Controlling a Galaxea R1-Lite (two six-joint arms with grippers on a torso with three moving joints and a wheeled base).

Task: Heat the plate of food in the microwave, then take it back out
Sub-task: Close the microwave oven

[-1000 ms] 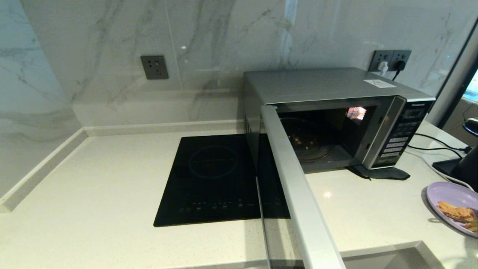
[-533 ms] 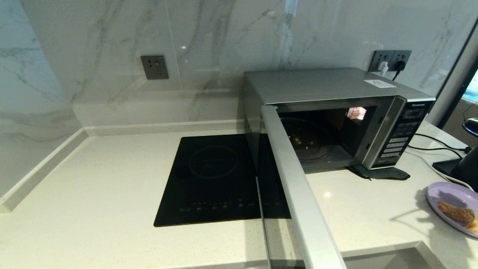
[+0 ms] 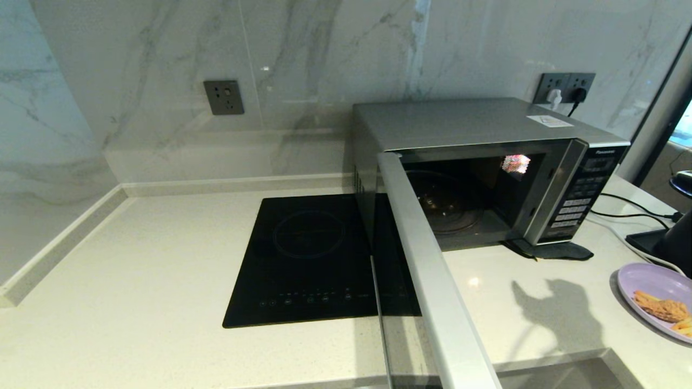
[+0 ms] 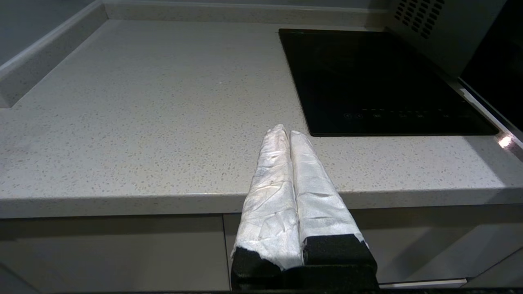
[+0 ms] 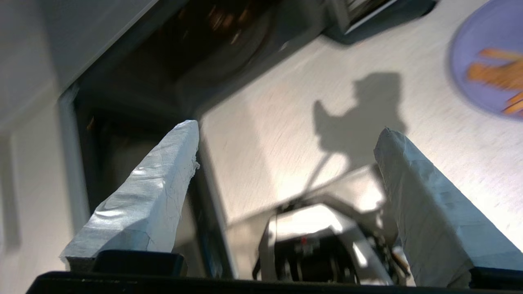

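lavender plate of food [image 5: 486, 65] beyond right pincer [image 5: 286, 134]

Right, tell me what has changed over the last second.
A gripper-shaped shadow has come onto the counter between the open microwave and the plate of food. The right gripper, open, hangs above that spot. Plate, microwave door and the shut left gripper show no real change.

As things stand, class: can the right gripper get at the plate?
Probably yes. The right gripper is open above bare counter, and nothing lies between it and the plate at the counter's right end.
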